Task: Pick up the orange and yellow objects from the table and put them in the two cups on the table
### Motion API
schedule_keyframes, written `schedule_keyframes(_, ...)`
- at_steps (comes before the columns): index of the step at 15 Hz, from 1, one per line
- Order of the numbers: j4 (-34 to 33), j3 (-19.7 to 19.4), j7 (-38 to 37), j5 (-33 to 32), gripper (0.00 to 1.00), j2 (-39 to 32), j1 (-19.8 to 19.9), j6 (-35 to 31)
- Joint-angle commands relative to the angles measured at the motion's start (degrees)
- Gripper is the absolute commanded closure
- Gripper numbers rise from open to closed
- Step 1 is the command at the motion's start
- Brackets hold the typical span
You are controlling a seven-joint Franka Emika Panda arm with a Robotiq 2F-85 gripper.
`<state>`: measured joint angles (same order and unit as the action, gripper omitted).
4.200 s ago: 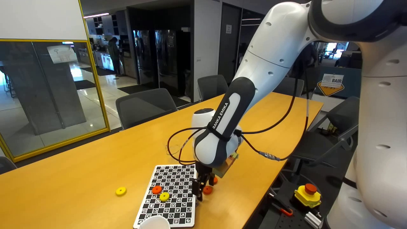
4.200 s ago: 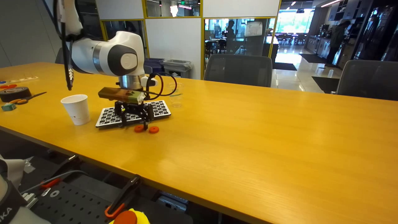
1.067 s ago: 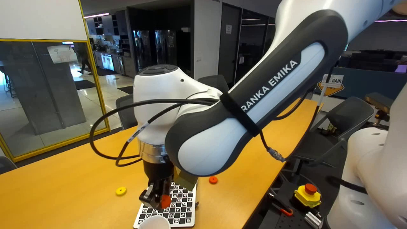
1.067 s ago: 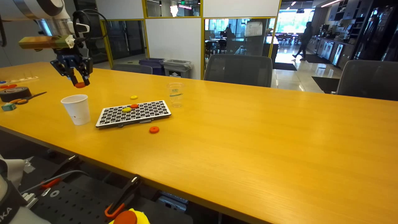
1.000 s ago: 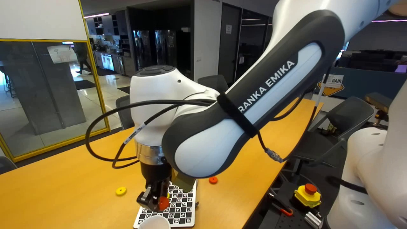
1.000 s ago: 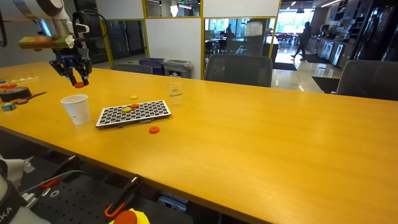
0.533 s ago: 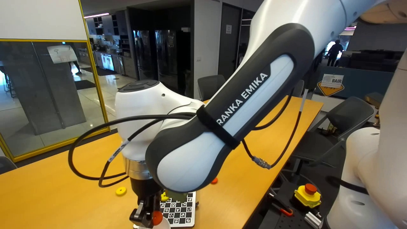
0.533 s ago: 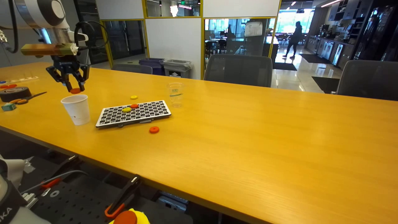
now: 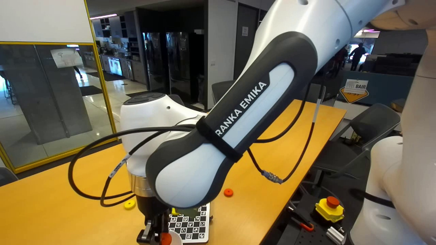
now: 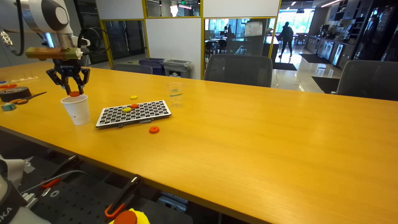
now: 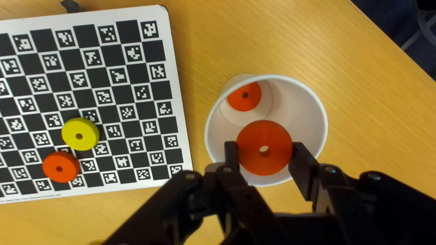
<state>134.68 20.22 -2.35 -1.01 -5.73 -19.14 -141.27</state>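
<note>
My gripper (image 11: 264, 147) is shut on an orange disc (image 11: 264, 165) with a small centre hole, gripped by its sides. In the wrist view it is over the mouth of the white cup (image 11: 308, 119); an exterior view puts the disc just above the rim of that cup (image 10: 77, 111). Another orange disc (image 11: 246, 98) lies inside at the bottom. On the checkered mat lie a yellow disc (image 11: 80, 134) and an orange disc (image 11: 60, 167). The table (image 10: 248, 140) bears an orange disc (image 10: 154, 130) and a yellow disc (image 10: 134, 97). The clear cup (image 10: 176, 96) stands beyond the mat.
The checkered mat (image 10: 149, 110) lies beside the white cup. To the cup's other side are a black tape roll (image 10: 15, 94), scissors (image 10: 34, 95) and a green block (image 10: 8, 106). A red button on a yellow base (image 9: 329, 208) sits off the table.
Over the last seconds, my gripper closed on an orange disc near the mat, lifted it and carried it across. In the last second it sank closer to the white cup's rim.
</note>
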Motion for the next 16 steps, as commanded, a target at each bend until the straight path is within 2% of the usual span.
schedule_keyframes(1, -2.2, 0.1, 3.5, 2.2, 0.77, -1.3, 0.0, 0.9)
schedule_keyframes(2, -2.3, 0.1, 4.3, 2.9, 0.76, -1.5, 0.1, 1.0)
schedule_keyframes(3, -2.4, 0.1, 4.8, 3.4, 0.34, -1.6, 0.2, 1.1)
schedule_keyframes(4, -2.3, 0.1, 5.1, 4.2, 0.32, -1.6, 0.3, 1.1)
schedule_keyframes(8, -1.6, -0.7, 3.2, 3.5, 0.03, -0.4, 0.5, 1.9)
schedule_keyframes(9, -1.1, -1.1, 2.7, 3.4, 0.0, 0.5, 0.8, 2.0)
schedule_keyframes(16, 4.3, -6.5, -2.4, 2.4, 0.0, 8.1, 5.3, 3.3)
